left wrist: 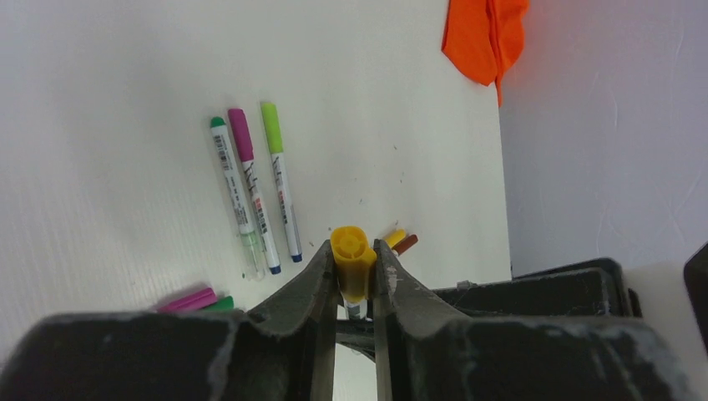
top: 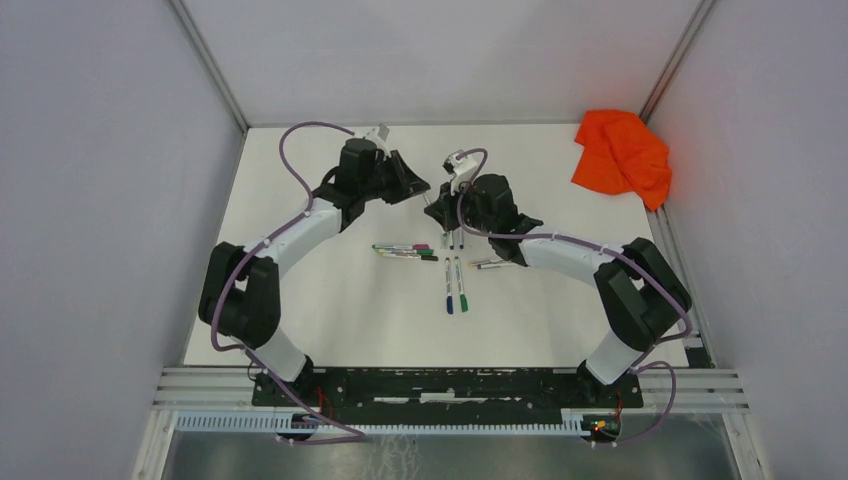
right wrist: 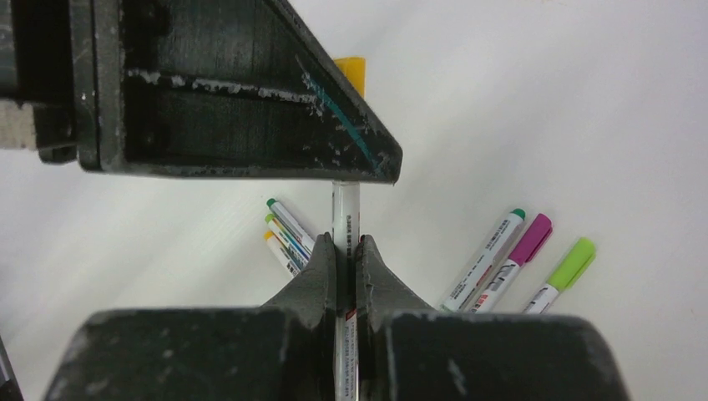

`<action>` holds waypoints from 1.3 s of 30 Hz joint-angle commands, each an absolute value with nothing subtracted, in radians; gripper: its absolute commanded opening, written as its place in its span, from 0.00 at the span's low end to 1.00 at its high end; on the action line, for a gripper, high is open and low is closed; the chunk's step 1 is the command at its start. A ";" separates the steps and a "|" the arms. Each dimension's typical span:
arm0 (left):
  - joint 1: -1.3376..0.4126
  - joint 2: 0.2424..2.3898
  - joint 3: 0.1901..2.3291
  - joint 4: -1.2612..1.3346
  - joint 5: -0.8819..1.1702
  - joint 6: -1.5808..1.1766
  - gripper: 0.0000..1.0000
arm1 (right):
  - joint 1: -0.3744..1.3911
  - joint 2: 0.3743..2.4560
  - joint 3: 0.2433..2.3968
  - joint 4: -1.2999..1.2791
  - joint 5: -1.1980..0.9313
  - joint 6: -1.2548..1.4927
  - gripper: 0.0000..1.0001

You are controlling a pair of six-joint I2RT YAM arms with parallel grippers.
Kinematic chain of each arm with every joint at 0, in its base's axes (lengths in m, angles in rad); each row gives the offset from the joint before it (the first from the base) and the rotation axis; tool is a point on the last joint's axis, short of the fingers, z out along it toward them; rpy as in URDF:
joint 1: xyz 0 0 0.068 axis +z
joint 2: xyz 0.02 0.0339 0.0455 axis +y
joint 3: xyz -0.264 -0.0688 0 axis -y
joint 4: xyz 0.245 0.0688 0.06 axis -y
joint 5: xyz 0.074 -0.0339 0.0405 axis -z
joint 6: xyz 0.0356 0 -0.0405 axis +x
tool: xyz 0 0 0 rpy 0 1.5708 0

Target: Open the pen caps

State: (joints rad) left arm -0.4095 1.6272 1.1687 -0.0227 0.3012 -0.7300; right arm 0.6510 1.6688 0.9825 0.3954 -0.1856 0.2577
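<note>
My left gripper point(left wrist: 353, 248) is shut on a yellow pen cap point(left wrist: 352, 266), which still sits on its white barrel point(left wrist: 356, 309). My right gripper point(right wrist: 346, 242) is shut on that same barrel point(right wrist: 346, 209), and the yellow cap point(right wrist: 351, 71) shows past the left gripper's finger. The two grippers meet above the table's middle, left point(top: 415, 188) and right point(top: 440, 215), holding the pen off the table. Capped pens lie below: green point(left wrist: 217, 123), magenta point(left wrist: 240, 134) and lime point(left wrist: 269, 125) caps, plus yellow point(left wrist: 394, 238) and dark red point(left wrist: 406, 244) caps.
Several pens lie in small groups on the white table: one cluster point(top: 405, 250), a pair point(top: 455, 285) and another few point(top: 495, 263). A crumpled orange cloth point(top: 622, 155) lies at the back right corner. Grey walls enclose the table.
</note>
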 commanded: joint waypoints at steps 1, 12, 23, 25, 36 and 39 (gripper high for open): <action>-0.302 1.649 1.252 0.060 0.166 -0.781 0.02 | 0.653 1.589 0.930 0.241 -0.142 0.224 0.00; -0.265 1.740 1.354 -0.030 0.186 -0.727 0.02 | 0.648 1.508 0.917 0.147 0.046 0.206 0.00; -0.265 1.916 1.443 -0.335 0.003 -0.469 0.02 | 0.513 1.657 1.119 -0.063 0.358 0.227 0.00; -0.265 1.960 1.466 -0.369 -0.032 -0.435 0.02 | 0.493 1.703 1.143 -0.076 0.377 0.224 0.00; -0.265 2.104 1.564 -0.483 -0.118 -0.326 0.08 | 0.389 1.913 1.295 -0.129 0.394 0.200 0.01; -0.265 2.120 1.578 -0.506 -0.160 -0.318 0.12 | 0.363 1.944 1.312 -0.137 0.388 0.201 0.02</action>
